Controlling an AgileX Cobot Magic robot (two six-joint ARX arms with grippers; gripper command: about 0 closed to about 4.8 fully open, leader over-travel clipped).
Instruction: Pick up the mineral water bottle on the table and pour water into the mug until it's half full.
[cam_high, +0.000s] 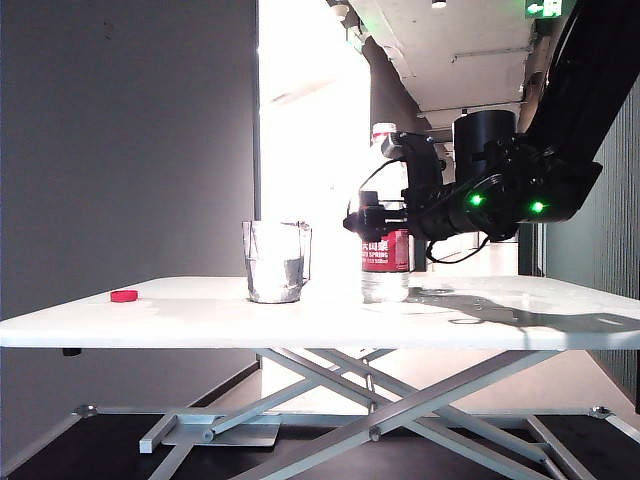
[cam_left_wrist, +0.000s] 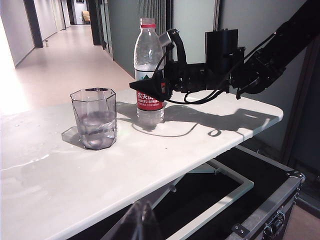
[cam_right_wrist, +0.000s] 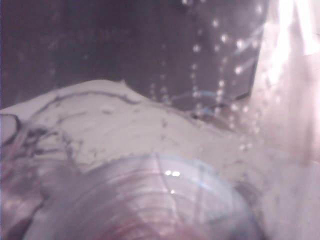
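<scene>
here, the bottle (cam_high: 386, 215) stands upright on the white desk (cam_high: 200, 325), uncapped, with a little water low inside. the right tool (cam_high: 366, 218) is at the bottle's red label, its black fingers (cam_left_wrist: 145, 86) on either side of it; the frames do not show whether they grip it or stand just clear. the right wrist view is blurred, filled by the bottle's clear shoulder (cam_right_wrist: 150, 200) close up. well to the bottle's left in the exterior view, the glass mug (cam_high: 275, 262) sits on the desk, apart from the bottle, holding water (cam_left_wrist: 96, 122) to about the middle. a small red cap (cam_high: 124, 296) lies on the desk further left, near the edge. of the left tool only a blurred dark tip (cam_left_wrist: 141, 222) shows, and it is shut on nothing.
</scene>
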